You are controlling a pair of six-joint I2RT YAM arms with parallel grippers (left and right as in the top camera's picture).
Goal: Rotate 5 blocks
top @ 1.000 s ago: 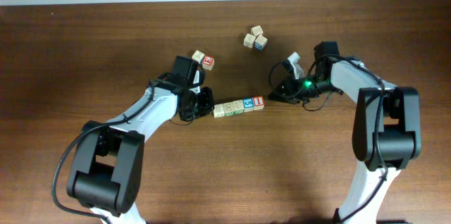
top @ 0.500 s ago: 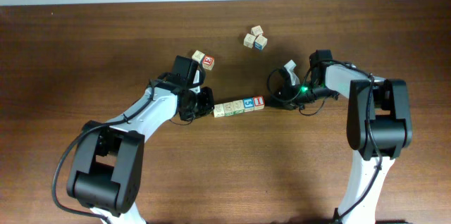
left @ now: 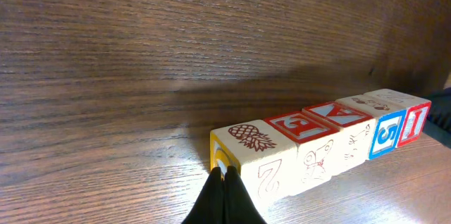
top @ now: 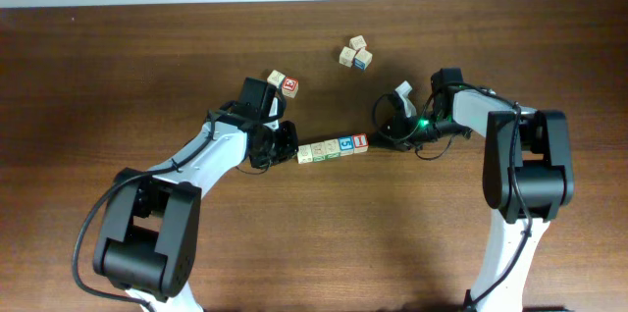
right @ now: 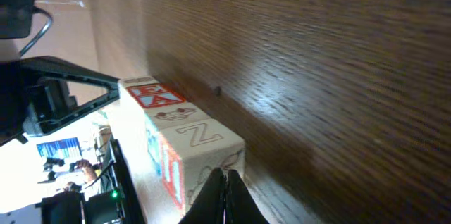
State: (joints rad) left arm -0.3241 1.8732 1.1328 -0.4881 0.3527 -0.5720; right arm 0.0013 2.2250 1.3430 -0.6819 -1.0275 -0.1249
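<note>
The 5 blocks (top: 333, 147) lie joined in one slightly slanted line near the middle of the table (top: 147, 77), between the two arms and well apart from the pair of cubes (top: 283, 81) and the cluster of three cubes (top: 355, 54) farther back. The left gripper (top: 291, 153) is fully closed on nothing, its joined tips touching the yellow end face of the pineapple block (left: 254, 157). The right gripper (top: 376, 138), likewise closed and empty, sits at the opposite end block (right: 201, 150), touching it or just short. To turn the row as one, I judge the tips should push opposite ways, low on the end faces and evenly, or the line may buckle at a joint. The cubes are pale, smooth wood with crisp edges and red, blue and green marks. The tabletop is dark, grained and faintly glossy, so sliding should be easy.
</note>
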